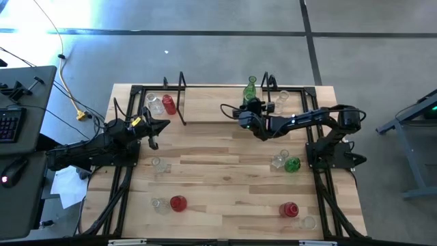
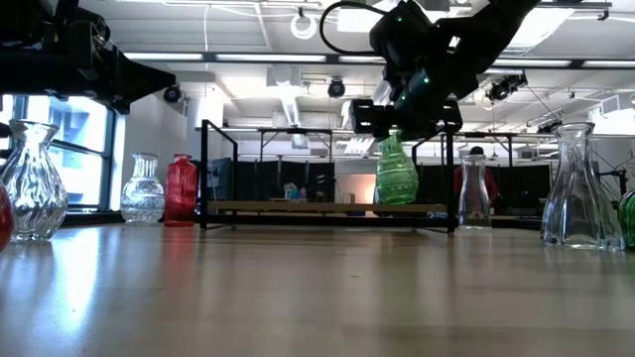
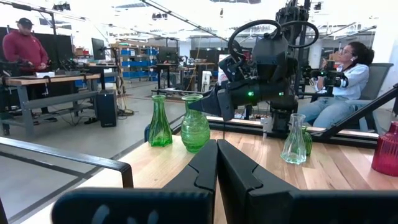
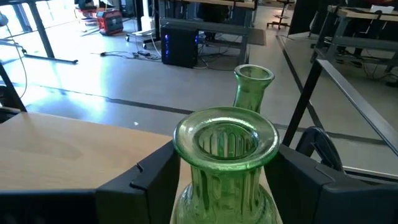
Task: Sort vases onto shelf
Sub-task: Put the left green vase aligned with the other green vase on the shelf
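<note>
A ribbed green vase stands upright on its base on the shelf board, right of the shelf's middle. A second, slimmer green vase stands just behind it. My right gripper is open and reaches in nearly level. Its fingers stand on either side of the ribbed vase's neck, under the flared rim, with a narrow gap showing. My left gripper is shut and holds nothing. It waits over the table's left side, pointing toward the shelf.
A clear vase and a red vase stand at the shelf's left end, and clear ones at its right end. Loose on the table are several clear vases, a red one, a green one and another red one. People are in the room beyond.
</note>
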Tool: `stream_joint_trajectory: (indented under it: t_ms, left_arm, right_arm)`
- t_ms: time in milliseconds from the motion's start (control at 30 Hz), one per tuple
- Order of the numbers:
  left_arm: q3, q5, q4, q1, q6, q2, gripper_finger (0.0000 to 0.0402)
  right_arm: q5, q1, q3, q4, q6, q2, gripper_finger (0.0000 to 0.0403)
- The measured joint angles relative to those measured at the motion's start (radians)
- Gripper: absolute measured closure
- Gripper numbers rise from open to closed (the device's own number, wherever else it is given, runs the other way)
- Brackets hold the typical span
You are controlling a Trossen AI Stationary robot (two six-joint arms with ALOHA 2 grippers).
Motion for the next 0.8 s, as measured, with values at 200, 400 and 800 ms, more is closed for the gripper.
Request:
stream_joint_trajectory:
  t_ms: [200,400,800]
  left_arm:
    - [0.0,0.0,0.0,0.0,0.0,0.0,0.0399]
    - [0.0,0.0,0.0,0.0,0.0,0.0,0.0399]
    - [0.0,0.0,0.006,0.0,0.0,0.0,0.0399]
  right_arm:
    - [-0.005,0.013,0.0,0.0,-0.001,0.0,0.0195]
    - [-0.008,0.022,0.009,-0.007,-0.009,0.0,0.0195]
    - [-0.028,0.019,0.069,-0.012,-0.027,0.001,0.0195]
